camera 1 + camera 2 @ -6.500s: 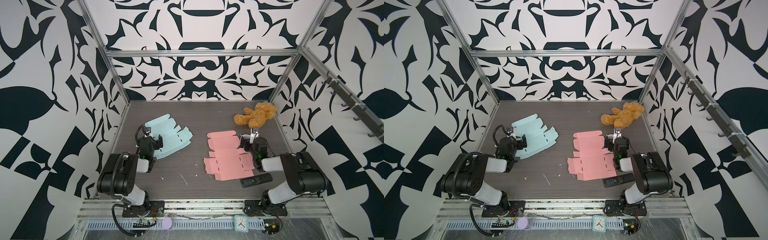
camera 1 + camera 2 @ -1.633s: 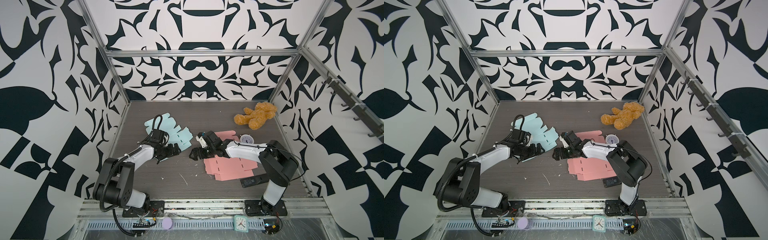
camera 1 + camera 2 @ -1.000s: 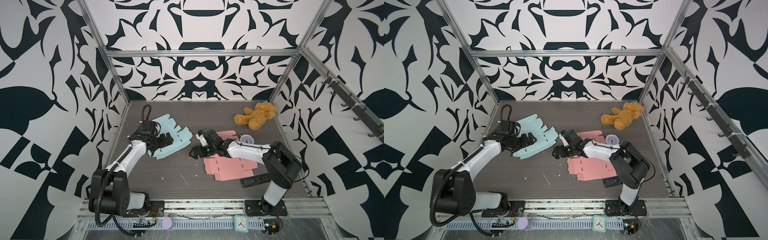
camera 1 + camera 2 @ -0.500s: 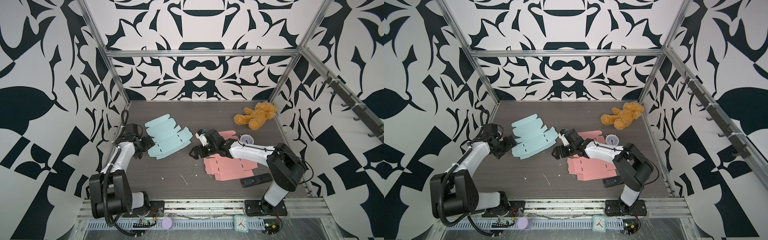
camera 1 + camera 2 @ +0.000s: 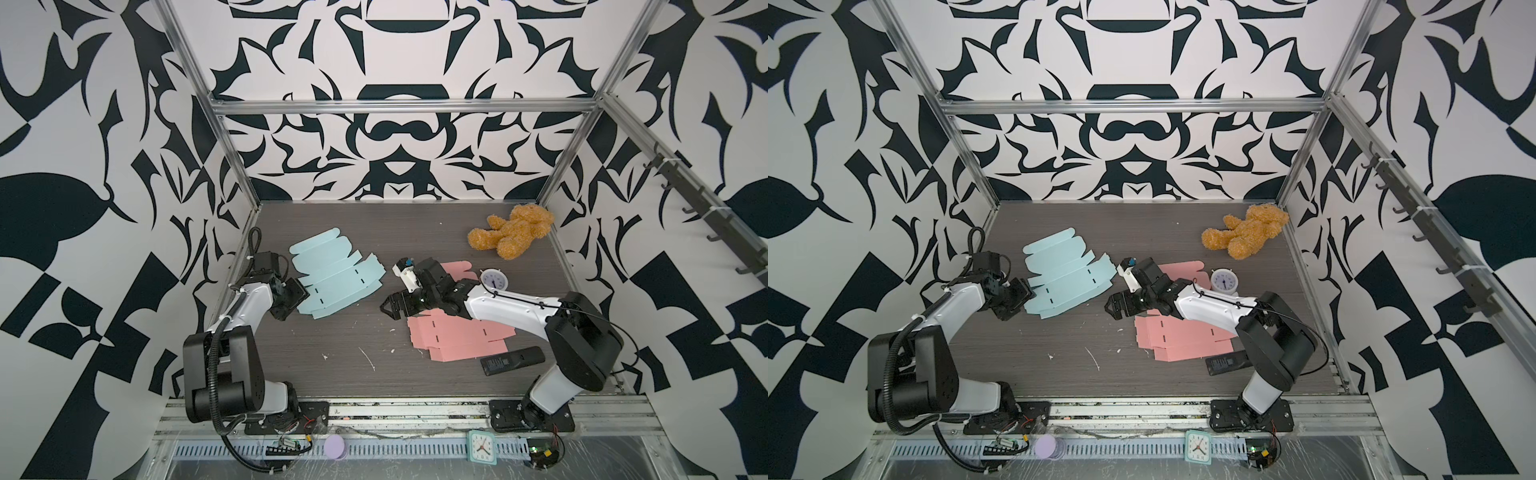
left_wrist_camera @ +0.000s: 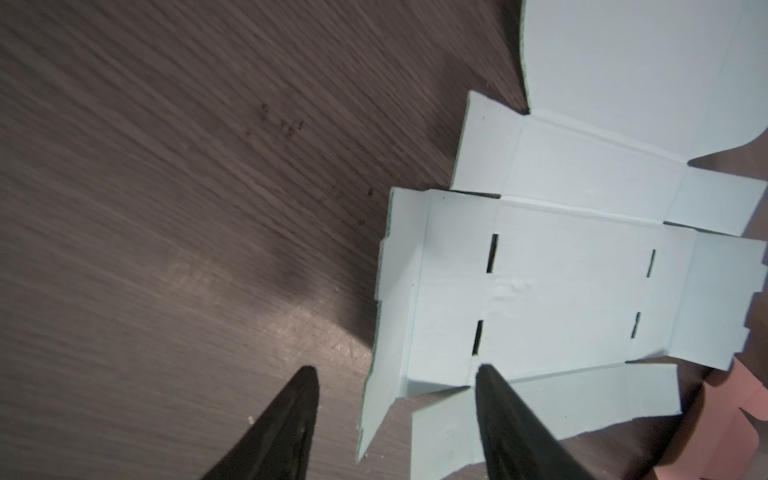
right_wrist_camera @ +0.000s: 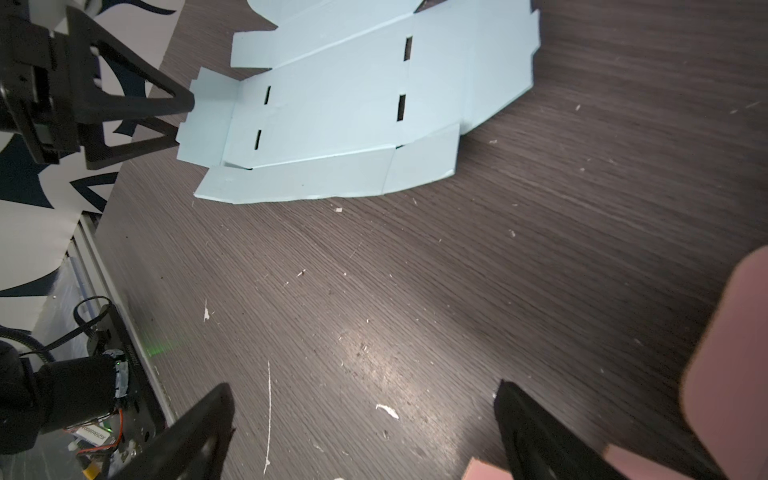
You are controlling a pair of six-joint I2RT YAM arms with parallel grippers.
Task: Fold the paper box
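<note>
on the blue box [image 5: 336,277], left gripper [image 5: 300,300] jaws stand parted astride an edge flap [image 6: 401,266]; right gripper [image 5: 390,305] jaws gape above the worktop [image 5: 353,353].

Top views: bright, even, diffuse overhead light. White walls [image 5: 124,124] near overexposed. Dark table [image 5: 332,340] keeps grain detail. Shadows soft, short. Focus sharp across frame.

Left wrist view: dimmer. Pale glare patch on table ahead of camera. Grain smeared by motion blur, worst on side away from blue sheet [image 6: 561,282].

Right wrist view: glare patch mid-table. Grain lines bend toward edges: wide-angle distortion. Pink sheet [image 7: 739,353] at frame edge out of focus. Blue sheet sharp. Small green glow near table rim.
</note>
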